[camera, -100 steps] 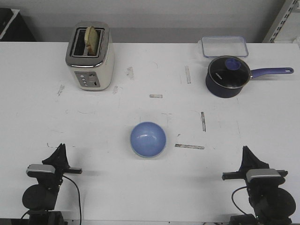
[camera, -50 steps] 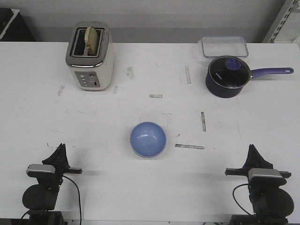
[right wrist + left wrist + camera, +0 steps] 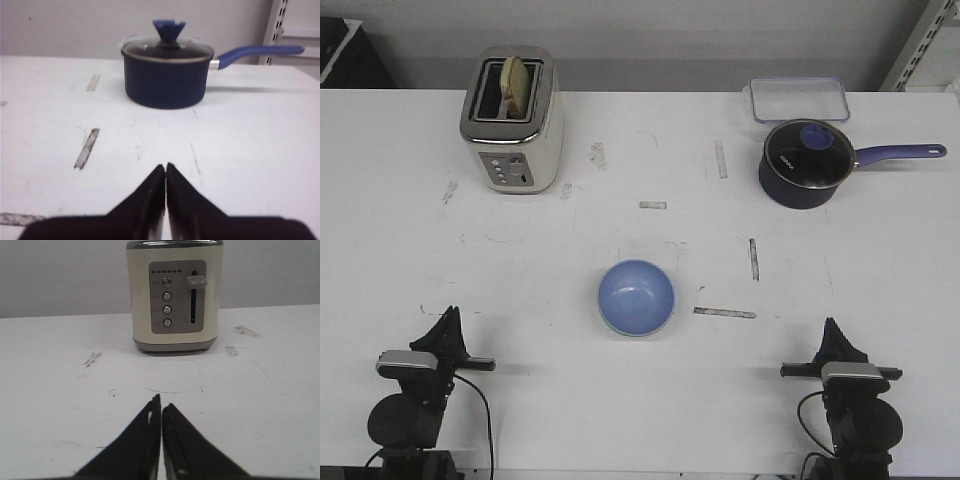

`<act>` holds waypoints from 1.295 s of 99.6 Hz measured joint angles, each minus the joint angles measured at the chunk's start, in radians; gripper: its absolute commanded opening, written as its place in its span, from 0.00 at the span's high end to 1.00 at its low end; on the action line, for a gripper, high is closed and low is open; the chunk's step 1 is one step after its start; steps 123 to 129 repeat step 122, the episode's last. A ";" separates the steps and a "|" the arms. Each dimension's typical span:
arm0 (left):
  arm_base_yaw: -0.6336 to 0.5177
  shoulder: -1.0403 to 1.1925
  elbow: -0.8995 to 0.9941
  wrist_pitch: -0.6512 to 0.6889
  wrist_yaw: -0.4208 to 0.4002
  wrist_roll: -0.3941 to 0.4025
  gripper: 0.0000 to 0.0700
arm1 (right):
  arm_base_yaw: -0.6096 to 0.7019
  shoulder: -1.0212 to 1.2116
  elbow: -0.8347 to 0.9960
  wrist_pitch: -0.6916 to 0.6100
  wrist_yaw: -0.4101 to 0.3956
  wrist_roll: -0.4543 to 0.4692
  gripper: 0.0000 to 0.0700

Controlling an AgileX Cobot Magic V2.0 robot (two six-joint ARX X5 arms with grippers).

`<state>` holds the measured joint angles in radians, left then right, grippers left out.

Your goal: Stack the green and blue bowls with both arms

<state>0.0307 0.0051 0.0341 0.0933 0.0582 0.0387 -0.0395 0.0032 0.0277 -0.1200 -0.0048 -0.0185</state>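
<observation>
The periwinkle blue bowl [image 3: 636, 296] sits upright at the middle of the white table, with no green bowl in sight. My left gripper [image 3: 448, 316] is shut and empty at the near left, well apart from the bowl. My right gripper [image 3: 832, 327] is shut and empty at the near right. In the left wrist view the shut fingertips [image 3: 161, 402] point toward the toaster. In the right wrist view the shut fingertips [image 3: 165, 166] point toward the saucepan. Neither wrist view shows a bowl.
A cream toaster [image 3: 511, 118] with bread in it stands at the far left. A dark blue saucepan [image 3: 807, 163] with a glass lid and long handle stands at the far right, a clear lidded box [image 3: 799, 98] behind it. Tape strips [image 3: 724, 313] mark the table.
My right arm has shifted to the left and slightly back along the near edge. The left arm and the bowl have not moved.
</observation>
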 measured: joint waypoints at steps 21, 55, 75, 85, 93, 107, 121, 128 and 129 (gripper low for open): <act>0.000 0.000 0.000 0.001 0.000 0.000 1.00 | 0.000 -0.002 -0.013 0.030 -0.002 0.008 1.00; 0.000 0.000 0.000 0.001 0.000 0.000 1.00 | 0.000 -0.002 -0.013 0.057 0.002 0.008 1.00; 0.000 0.000 0.000 0.001 0.000 0.000 1.00 | 0.000 -0.002 -0.013 0.058 0.002 0.008 1.00; 0.000 0.000 0.000 0.001 0.000 0.000 1.00 | 0.000 -0.002 -0.013 0.058 0.002 0.008 1.00; 0.000 0.000 0.000 0.001 0.000 0.000 1.00 | 0.000 -0.002 -0.013 0.058 0.002 0.008 1.00; 0.000 0.000 0.000 0.001 0.000 0.000 1.00 | 0.000 -0.002 -0.013 0.058 0.002 0.008 1.00; 0.000 0.000 0.000 0.001 0.000 0.000 1.00 | 0.000 -0.002 -0.013 0.058 0.002 0.008 1.00; 0.000 0.000 0.000 0.001 0.000 0.000 1.00 | 0.000 -0.002 -0.013 0.058 0.002 0.008 1.00; 0.000 0.000 0.000 0.001 0.000 0.000 1.00 | 0.000 -0.002 -0.013 0.058 0.002 0.008 1.00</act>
